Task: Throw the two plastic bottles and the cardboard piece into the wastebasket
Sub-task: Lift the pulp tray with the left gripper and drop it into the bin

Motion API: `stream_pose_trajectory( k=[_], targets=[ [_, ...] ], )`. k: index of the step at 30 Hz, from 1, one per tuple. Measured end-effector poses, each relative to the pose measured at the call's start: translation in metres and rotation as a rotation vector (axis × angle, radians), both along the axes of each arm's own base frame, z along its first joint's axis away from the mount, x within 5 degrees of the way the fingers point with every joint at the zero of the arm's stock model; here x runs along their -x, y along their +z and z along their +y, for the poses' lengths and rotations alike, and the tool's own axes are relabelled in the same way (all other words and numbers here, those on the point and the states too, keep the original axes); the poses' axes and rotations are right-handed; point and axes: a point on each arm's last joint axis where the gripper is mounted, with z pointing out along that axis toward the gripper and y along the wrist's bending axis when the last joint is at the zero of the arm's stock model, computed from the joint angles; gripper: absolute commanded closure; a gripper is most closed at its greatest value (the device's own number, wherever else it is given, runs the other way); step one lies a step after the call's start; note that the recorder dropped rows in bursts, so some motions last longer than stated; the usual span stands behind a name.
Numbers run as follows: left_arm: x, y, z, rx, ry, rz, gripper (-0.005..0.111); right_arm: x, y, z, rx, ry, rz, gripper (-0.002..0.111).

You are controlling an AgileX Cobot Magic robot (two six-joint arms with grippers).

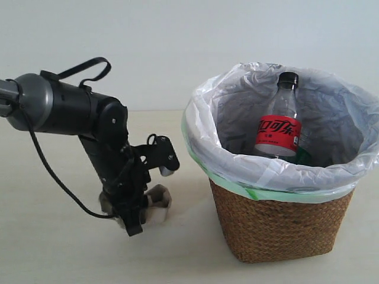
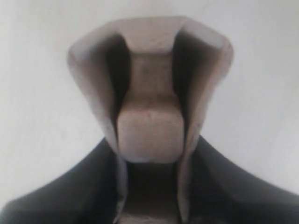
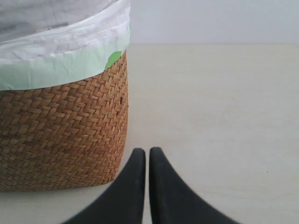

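The cardboard piece (image 1: pixel 160 202) is held in my left gripper, low over the table left of the wastebasket (image 1: pixel 278 228). In the left wrist view the beige moulded cardboard piece (image 2: pixel 149 130) fills the picture, its side walls pinched between the dark fingers (image 2: pixel 70 196) of my left gripper (image 2: pixel 149 198). The red-label bottle (image 1: pixel 278 127) with a black cap stands inside the bag-lined basket. A patch of green (image 1: pixel 303 155) low beside it may be the green-label bottle, mostly hidden. My right gripper (image 3: pixel 147 153) is shut and empty, beside the wicker wastebasket (image 3: pixel 60 130).
The pale table (image 1: pixel 53 248) runs to a white wall behind. The bag's white rim (image 1: pixel 266 171) with its green edge folds over the basket top. The left arm's black cable (image 1: pixel 56 177) loops down beside the arm.
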Motion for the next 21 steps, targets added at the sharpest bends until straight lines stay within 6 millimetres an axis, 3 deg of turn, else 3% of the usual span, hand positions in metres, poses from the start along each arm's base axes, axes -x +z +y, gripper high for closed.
stream_pose_trajectory(
  k=[6, 10, 16, 21],
  targets=[
    [-0.01, 0.055, 0.048, 0.054, 0.243, -0.052, 0.103, 0.0, 0.0, 0.0, 0.0, 0.0, 0.0, 0.108],
    [-0.005, 0.092, 0.101, 0.097, 0.443, -0.098, 0.103, 0.0, 0.0, 0.0, 0.0, 0.0, 0.0, 0.108],
    [0.017, 0.133, 0.19, 0.12, 0.914, -0.158, 0.103, 0.0, 0.0, 0.0, 0.0, 0.0, 0.0, 0.108],
    [0.047, 0.145, 0.257, -0.055, 1.224, -0.107, 0.103, 0.0, 0.0, 0.0, 0.0, 0.0, 0.0, 0.108]
  ],
)
